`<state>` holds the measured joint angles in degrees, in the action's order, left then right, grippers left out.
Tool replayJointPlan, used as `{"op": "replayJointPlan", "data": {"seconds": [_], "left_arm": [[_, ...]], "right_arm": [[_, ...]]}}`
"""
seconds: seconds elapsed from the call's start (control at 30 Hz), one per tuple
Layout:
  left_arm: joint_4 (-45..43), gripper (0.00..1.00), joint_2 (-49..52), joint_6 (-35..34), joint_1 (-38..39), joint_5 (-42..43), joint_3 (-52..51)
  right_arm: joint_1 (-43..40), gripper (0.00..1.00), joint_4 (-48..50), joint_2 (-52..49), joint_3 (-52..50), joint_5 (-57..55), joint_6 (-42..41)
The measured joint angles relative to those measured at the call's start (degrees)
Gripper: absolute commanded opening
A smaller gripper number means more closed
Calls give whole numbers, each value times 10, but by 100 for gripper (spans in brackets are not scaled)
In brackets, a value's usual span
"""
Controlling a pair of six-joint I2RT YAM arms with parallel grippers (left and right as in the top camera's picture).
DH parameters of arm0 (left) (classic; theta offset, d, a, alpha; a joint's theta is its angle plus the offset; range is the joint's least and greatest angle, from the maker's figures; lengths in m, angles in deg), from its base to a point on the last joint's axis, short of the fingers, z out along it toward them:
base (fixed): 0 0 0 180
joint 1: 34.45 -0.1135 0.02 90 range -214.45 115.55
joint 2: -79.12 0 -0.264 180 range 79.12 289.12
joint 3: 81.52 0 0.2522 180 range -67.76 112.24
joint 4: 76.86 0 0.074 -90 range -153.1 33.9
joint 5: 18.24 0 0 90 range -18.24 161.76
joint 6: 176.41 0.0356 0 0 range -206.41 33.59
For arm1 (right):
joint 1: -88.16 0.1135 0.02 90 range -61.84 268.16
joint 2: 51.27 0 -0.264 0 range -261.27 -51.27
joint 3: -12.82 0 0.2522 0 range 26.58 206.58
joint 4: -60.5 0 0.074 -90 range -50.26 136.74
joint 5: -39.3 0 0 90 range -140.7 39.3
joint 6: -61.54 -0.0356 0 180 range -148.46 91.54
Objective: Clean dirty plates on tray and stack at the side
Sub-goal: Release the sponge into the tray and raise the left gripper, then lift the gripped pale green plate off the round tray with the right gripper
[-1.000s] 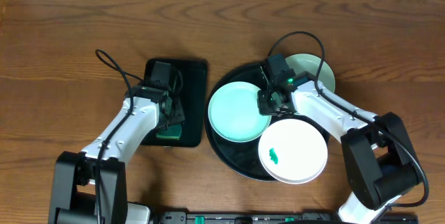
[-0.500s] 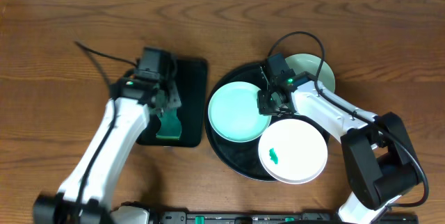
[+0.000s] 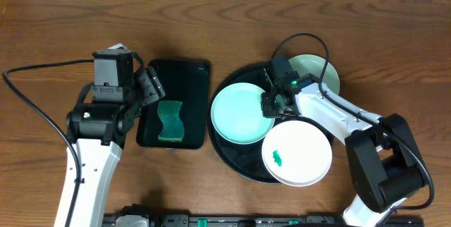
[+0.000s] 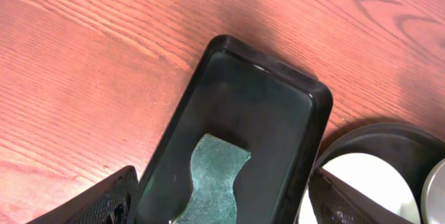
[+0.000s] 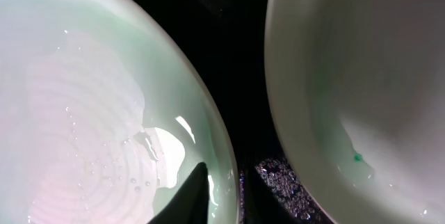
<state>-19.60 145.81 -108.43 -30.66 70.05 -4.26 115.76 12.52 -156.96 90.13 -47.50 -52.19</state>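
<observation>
On the round black tray lie a mint-green plate and a white plate with a green smear. A third pale plate rests at the tray's back right rim. My right gripper is shut on the mint plate's right rim; in the right wrist view one finger lies over that wet plate, the other outside it, gripper. Beside it is another pale plate with a green speck. My left gripper hangs open and empty above the sponge, gripper.
A green sponge lies in a dark green rectangular tray left of the round tray. Bare wooden table lies to the far left and along the back. The right arm's cable loops above the back plate.
My left gripper has opened, lifted and swung left off the green tray, with the sponge left lying in it. The right gripper and the plates have not moved.
</observation>
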Motion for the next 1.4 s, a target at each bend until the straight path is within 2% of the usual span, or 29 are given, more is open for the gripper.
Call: {"op": "replayJointPlan", "data": {"seconds": [0.47, 1.17, 1.4], "left_arm": [[0, 80, 0, 0, 0, 0, 0], [0, 80, 0, 0, 0, 0, 0], [0, 80, 0, 0, 0, 0, 0]], "right_arm": [[-1, 1, -3, 0, 0, -6, 0], [-44, 1, -91, 38, 17, 84, 0], [-44, 1, -146, 38, 59, 88, 0]]}}
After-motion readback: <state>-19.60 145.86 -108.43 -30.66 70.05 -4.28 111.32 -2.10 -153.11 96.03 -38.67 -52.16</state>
